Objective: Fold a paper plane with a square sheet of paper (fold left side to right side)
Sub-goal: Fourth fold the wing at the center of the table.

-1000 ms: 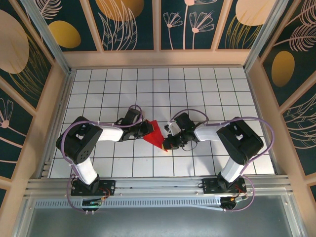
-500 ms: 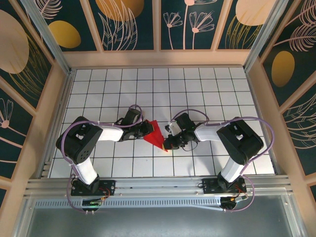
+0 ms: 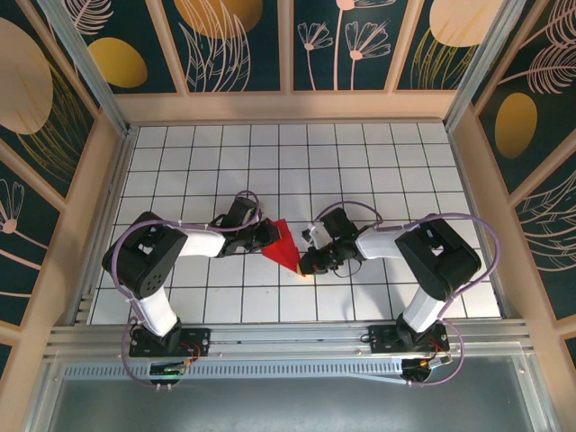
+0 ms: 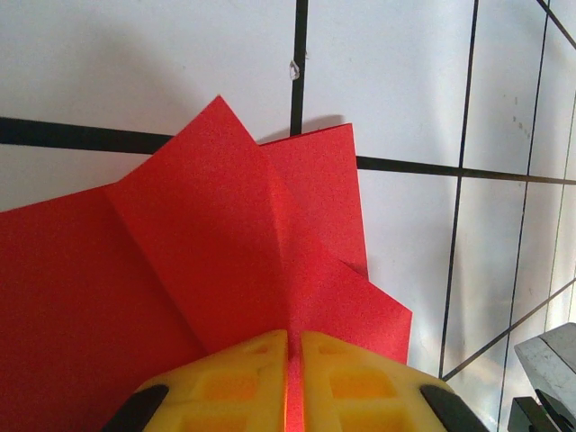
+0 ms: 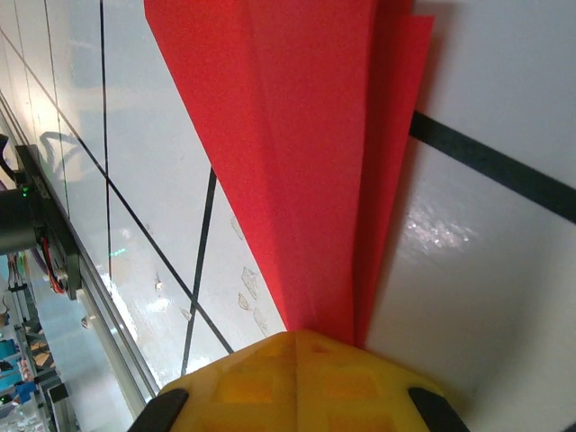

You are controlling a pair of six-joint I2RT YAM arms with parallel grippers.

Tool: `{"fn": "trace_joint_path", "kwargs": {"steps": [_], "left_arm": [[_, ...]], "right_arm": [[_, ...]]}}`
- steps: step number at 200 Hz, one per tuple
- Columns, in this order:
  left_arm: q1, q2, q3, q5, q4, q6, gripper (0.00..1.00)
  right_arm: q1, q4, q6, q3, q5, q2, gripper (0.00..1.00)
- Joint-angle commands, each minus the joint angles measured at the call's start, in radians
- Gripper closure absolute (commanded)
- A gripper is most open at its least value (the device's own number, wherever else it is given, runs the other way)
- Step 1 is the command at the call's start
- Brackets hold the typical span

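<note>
My left pincer [image 4: 294,373] and right pincer [image 5: 295,355] each pinch the red paper [image 4: 225,243], which fans out just ahead of both over the gridded tabletop [image 4: 135,63]. It is already creased into layered flaps narrowing to a point; I judge the final wing folds remain.

Free table [image 3: 360,153] fwd of paper plane [image 3: 281,244]; L arm [image 3: 202,243], R arm [image 3: 387,241] beside.

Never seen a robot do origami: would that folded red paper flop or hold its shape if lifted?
Probably light: the red paper looks thin. Its creases likely stiffen it, though the fanned layers beyond the left fingers may splay.
</note>
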Motion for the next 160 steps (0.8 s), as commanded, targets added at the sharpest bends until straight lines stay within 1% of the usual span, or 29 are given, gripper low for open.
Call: {"fn": "trace_joint_path", "kwargs": {"steps": [1,55,79,103,120,140,160], "left_arm": [[0.000,0.043,-0.001,-0.068,-0.087,0.014,0.88],[0.000,0.044,0.002,-0.071,-0.093,0.018,0.88],[0.001,0.042,0.002,-0.070,-0.094,0.022,0.88],[0.000,0.040,0.003,-0.068,-0.094,0.022,0.88],[0.000,0.038,0.003,-0.068,-0.093,0.022,0.88],[0.000,0.036,0.000,-0.068,-0.093,0.021,0.88],[0.000,0.034,-0.002,-0.068,-0.092,0.021,0.88]], "right_arm": [[-0.004,-0.083,-0.009,-0.050,0.003,-0.016,1.00],[-0.003,-0.119,-0.006,-0.074,-0.002,-0.091,1.00],[-0.009,-0.184,-0.018,-0.045,0.007,-0.154,1.00],[-0.038,-0.211,-0.016,0.003,-0.014,-0.235,1.00],[-0.052,-0.177,-0.002,0.030,-0.049,-0.252,1.00],[-0.052,-0.083,0.042,0.044,-0.079,-0.216,1.00],[-0.043,-0.005,0.070,0.056,-0.047,-0.153,1.00]]}}
